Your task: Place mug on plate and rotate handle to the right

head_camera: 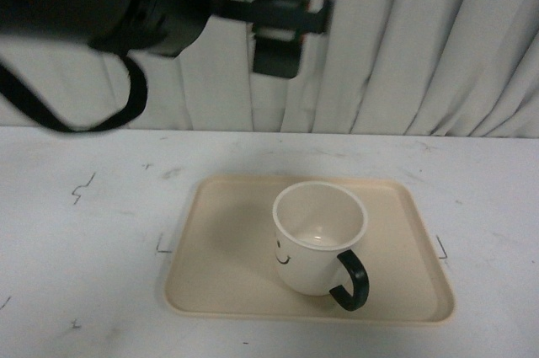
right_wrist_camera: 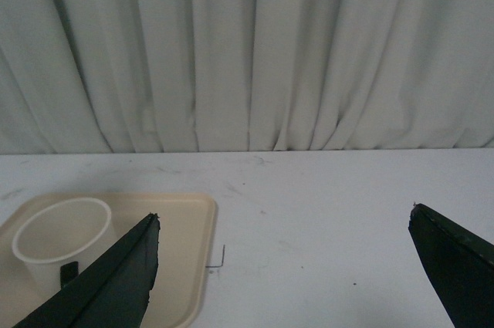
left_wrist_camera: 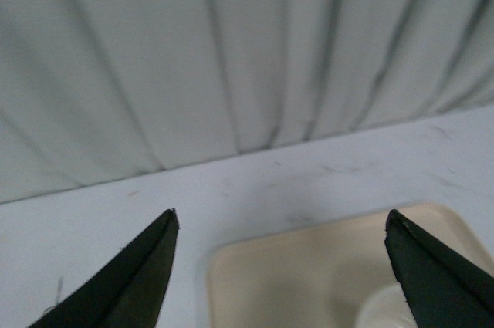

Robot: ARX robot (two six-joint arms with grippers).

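Note:
The cream-white mug [head_camera: 316, 236] stands upright on the beige plate [head_camera: 219, 274], right of its middle. Its black handle [head_camera: 354, 280] points to the front right, and part of the smiley face shows on its left side. My left gripper [head_camera: 280, 34] is open and empty, high above the table behind the plate. In the left wrist view the left gripper [left_wrist_camera: 282, 214] is wide open over the plate's [left_wrist_camera: 293, 266] far corner, with a sliver of the mug [left_wrist_camera: 377, 309] by one finger. My right gripper [right_wrist_camera: 284, 214] is open and empty, to the right of the plate [right_wrist_camera: 185, 243] and mug [right_wrist_camera: 62, 231].
The white table [head_camera: 84, 232] carries small black corner marks [head_camera: 162, 246] beside the plate. A pleated white curtain [head_camera: 421, 46] hangs along the table's back edge. The left arm's black cable [head_camera: 126, 105] loops at the upper left.

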